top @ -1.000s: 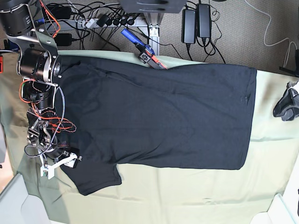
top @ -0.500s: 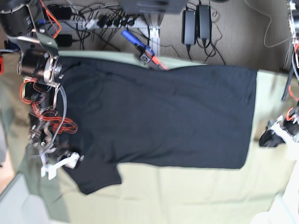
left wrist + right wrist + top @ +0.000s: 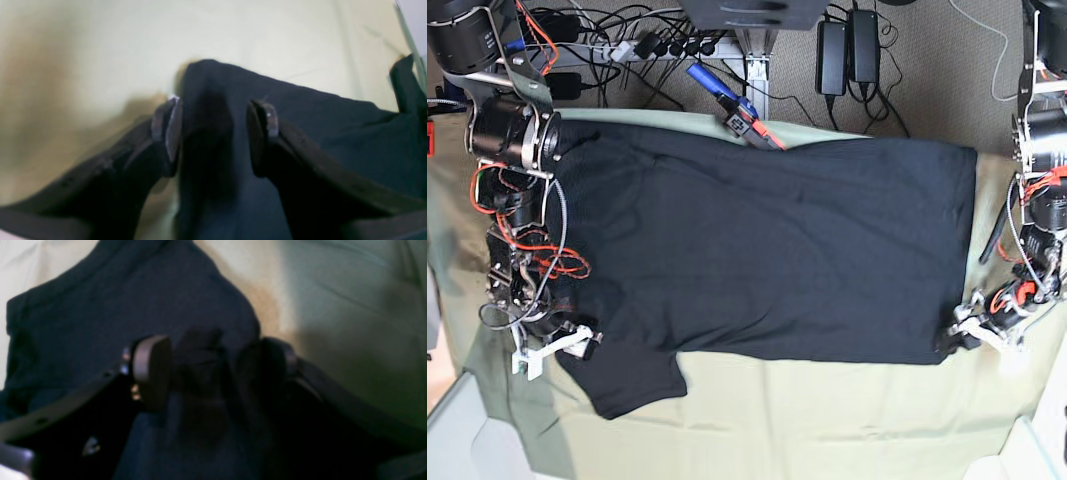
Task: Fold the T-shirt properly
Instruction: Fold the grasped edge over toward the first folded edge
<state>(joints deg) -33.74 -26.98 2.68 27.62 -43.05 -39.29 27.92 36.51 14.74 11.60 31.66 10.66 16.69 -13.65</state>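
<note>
A large plain black short-sleeved cloth T-shirt (image 3: 767, 250) lies spread flat on a pale green cloth sheet (image 3: 847, 410) that covers the table; seen from overhead, its sleeves and shoulders lie toward the left of the view and its straight hem runs down the right side; one sleeve sticks out at the lower left.

The right gripper (image 3: 555, 345), on the left of the overhead view, sits at the shirt's edge just above that lower sleeve; in its own wrist camera the right gripper (image 3: 213, 373) has its two dark round pads (image 3: 151, 370) standing apart, with black fabric rising between them; the picture is blurred, so I cannot tell whether either pad touches the cloth.

The left gripper (image 3: 972, 335), on the right of the overhead view, sits at the lower corner of the hem; in its wrist camera the left gripper (image 3: 213, 133) also has its fingers (image 3: 166, 133) spread apart, straddling the corner of the shirt (image 3: 300, 133), with green sheet showing beyond the tip of that corner.

Behind the table, on the floor, lie tangled black cables with a power strip (image 3: 627, 45), two black power bricks (image 3: 847, 50), and a blue and orange tool (image 3: 732, 105) resting at the table's far edge, just beside the shirt.
</note>
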